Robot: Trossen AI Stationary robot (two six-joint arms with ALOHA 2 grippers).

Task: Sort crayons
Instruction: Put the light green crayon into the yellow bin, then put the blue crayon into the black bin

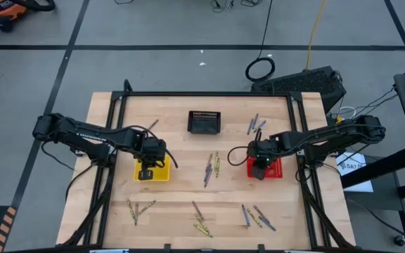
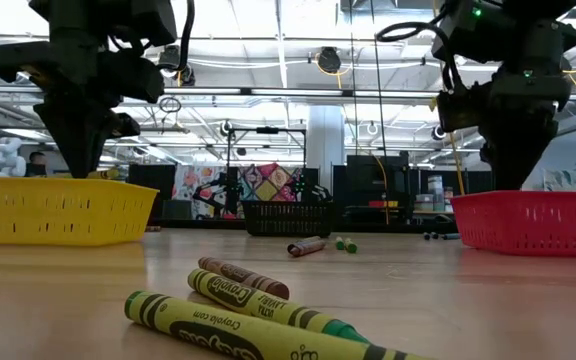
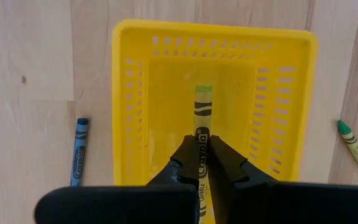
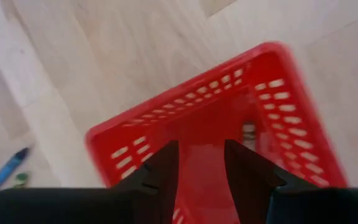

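Left fingers (image 3: 202, 163) pinch a yellow-green crayon (image 3: 202, 115) above the yellow basket (image 3: 135, 93); right fingers (image 4: 201, 163) spread, empty, over the red basket (image 4: 135, 140).

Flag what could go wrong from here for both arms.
The left gripper holds a yellow-green crayon above the yellow basket; released tilted, it might catch on a mesh wall. The right gripper is open over the red basket; dipping lower could nudge it.
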